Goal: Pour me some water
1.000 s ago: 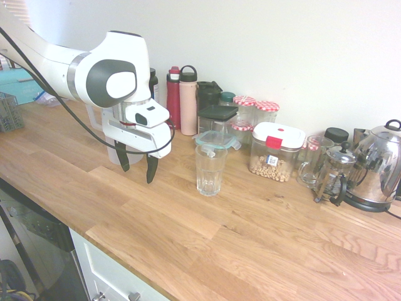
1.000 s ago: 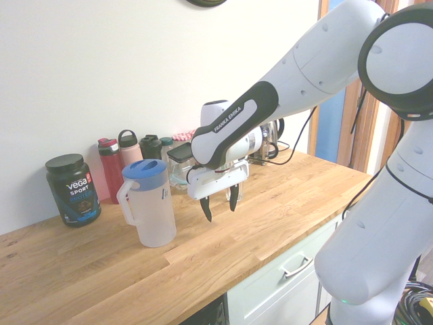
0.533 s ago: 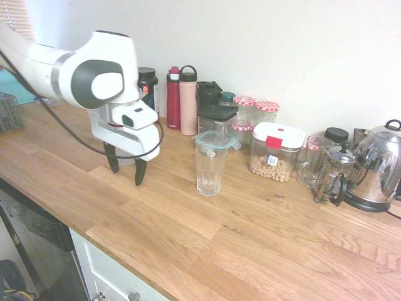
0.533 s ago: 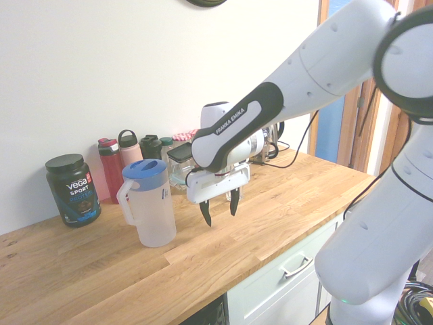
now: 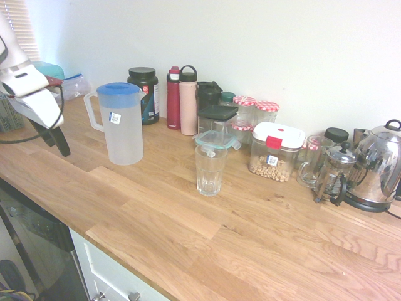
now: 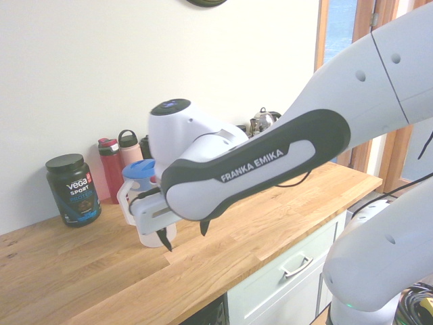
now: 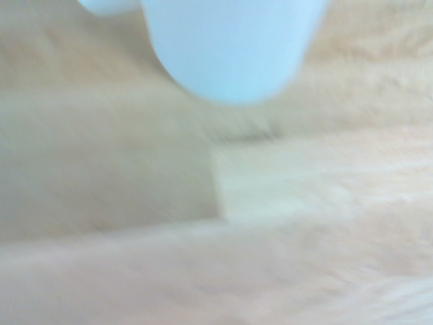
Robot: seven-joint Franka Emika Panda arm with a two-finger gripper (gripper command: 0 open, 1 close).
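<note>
An empty clear glass (image 5: 210, 169) sits near the middle of the wooden counter (image 5: 188, 238). To its left stands the frosted jug (image 5: 121, 123) with a blue lid. Far left, the gripper (image 5: 55, 137) hangs above the counter — fingers spread wide, holding nothing.

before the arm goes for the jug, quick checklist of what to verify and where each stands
1. Gripper open and empty: ok.
2. Jug upright on the counter, blue lid on: ok.
3. Jug handle free of the other things: ok.
4. Glass upright, apart from the jug: ok.
5. Water in the jug: cannot tell through the frosted wall.
6. Gripper lined up with the handle: not ok, it hangs off to the side, clear of the jug.
</note>
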